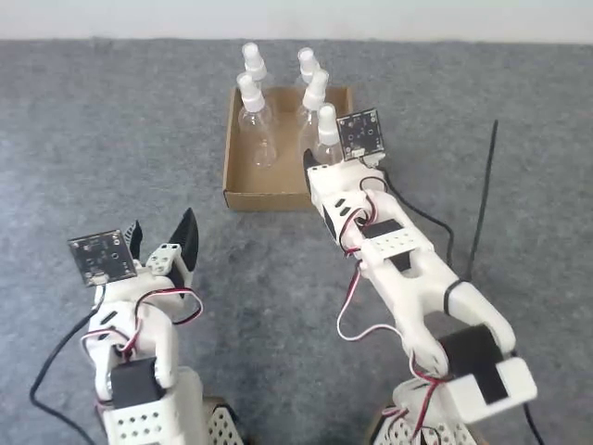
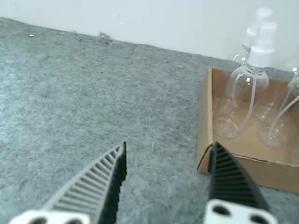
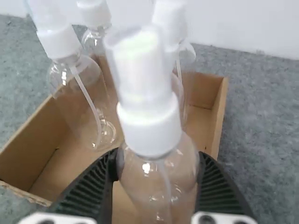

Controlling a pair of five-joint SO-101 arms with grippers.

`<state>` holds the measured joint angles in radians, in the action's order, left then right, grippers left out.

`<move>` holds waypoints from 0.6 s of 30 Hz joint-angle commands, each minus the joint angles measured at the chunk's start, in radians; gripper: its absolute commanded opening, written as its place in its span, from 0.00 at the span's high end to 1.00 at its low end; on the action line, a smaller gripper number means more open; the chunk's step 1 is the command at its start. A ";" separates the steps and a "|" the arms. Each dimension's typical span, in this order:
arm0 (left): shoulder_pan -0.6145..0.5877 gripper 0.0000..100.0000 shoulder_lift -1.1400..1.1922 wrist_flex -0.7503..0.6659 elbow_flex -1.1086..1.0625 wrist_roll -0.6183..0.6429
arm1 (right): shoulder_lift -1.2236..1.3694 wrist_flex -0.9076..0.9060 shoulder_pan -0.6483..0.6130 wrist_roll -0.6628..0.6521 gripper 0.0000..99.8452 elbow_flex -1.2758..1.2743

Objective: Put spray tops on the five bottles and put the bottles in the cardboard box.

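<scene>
Bottle five (image 3: 156, 168), spray top (image 3: 140, 88) fitted, is clamped between the right fingers (image 3: 88, 193) above the cardboard box (image 1: 243, 197). Just beyond them, four capped bottles (image 1: 254, 116) stand inside it. Left fingers (image 2: 100, 186) gape wide and empty over the bench (image 1: 111, 139), well short of the box. Likely only the release is left.

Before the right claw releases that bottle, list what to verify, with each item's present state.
1. Is the spray top seated on the held bottle? Ok.
2. Grip of the right claw: ok, fingers against both sides.
3. Is the held bottle inside the cardboard box walls? Ok, by its right wall.
4. Is its base on the box floor? Cannot tell, hidden.
5. Are the four other bottles upright in the box, tops on? Ok.
6. Is the left claw clear of the box? Ok, open over the carpet.
</scene>
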<state>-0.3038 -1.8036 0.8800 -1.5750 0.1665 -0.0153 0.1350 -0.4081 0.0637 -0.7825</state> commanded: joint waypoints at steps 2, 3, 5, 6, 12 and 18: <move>-0.008 0.74 -0.011 -0.035 0.015 -0.005 | 0.010 0.031 0.016 -0.005 0.88 0.072; -0.006 0.74 -0.011 -0.035 0.015 -0.005 | 0.018 0.042 0.016 -0.005 0.88 0.072; -0.006 0.74 -0.011 -0.035 0.015 -0.005 | 0.031 0.076 0.018 -0.005 0.88 0.072; -0.006 0.74 -0.011 -0.035 0.013 -0.005 | 0.039 0.090 0.021 -0.006 0.88 0.072; -0.005 0.74 -0.011 -0.035 0.013 -0.006 | 0.085 0.125 0.051 -0.006 0.87 0.072; -0.003 0.74 -0.011 -0.037 0.005 -0.006 | 0.097 0.124 0.062 -0.006 0.87 0.072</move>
<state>-0.3038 -1.8036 0.8800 -1.5750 0.1665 0.0921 0.2440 -0.3805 0.0652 -0.7610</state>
